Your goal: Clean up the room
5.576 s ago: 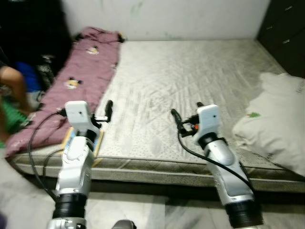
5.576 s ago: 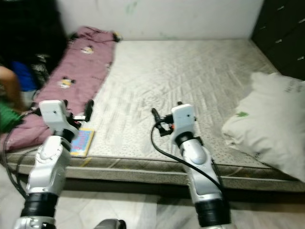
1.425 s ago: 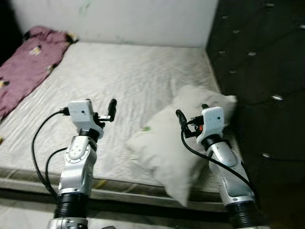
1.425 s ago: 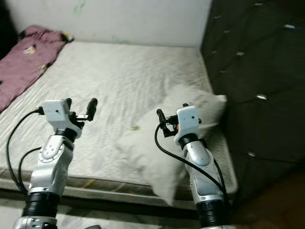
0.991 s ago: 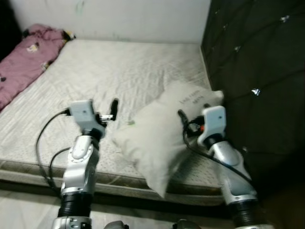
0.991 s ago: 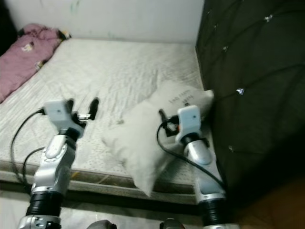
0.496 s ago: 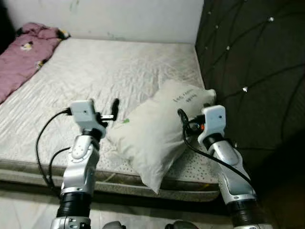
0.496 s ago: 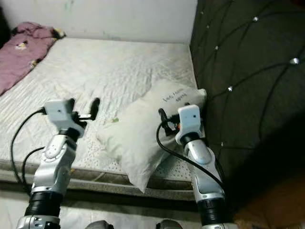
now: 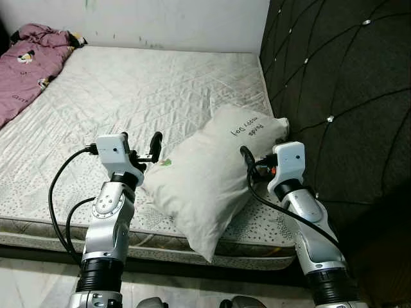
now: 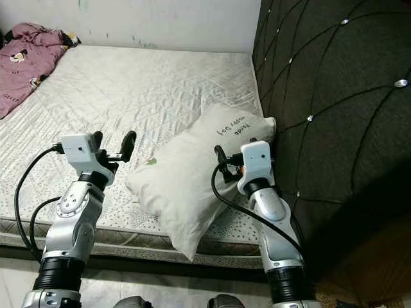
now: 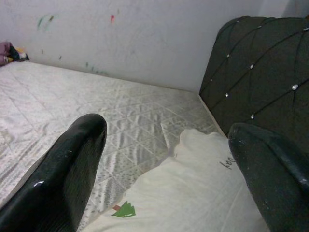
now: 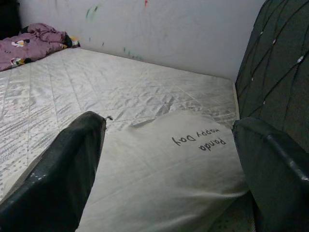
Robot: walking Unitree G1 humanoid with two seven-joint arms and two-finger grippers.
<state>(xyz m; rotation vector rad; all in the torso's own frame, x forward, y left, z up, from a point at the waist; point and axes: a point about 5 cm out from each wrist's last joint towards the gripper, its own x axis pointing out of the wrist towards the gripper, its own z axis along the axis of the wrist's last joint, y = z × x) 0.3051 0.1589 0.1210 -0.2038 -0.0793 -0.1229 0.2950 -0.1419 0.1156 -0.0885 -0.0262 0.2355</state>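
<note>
A white pillow with handwriting and a small green tree print lies tilted on the grey mattress, near its front right corner. One end of the pillow rests by the dark headboard. My left gripper hovers open just left of the pillow's near edge, holding nothing. My right gripper is open at the pillow's right side, close above it. In the left wrist view the tree print lies below the spread fingers. The right wrist view looks over the pillow's writing.
A purple blanket is bunched at the far left corner of the mattress. A white wall runs behind the bed. The tufted headboard closes off the right side. Pale floor shows below the mattress's front edge.
The camera has swung right along the bed and closer, so the pillow and headboard now sit ahead. Both grippers hold the same open pose.
</note>
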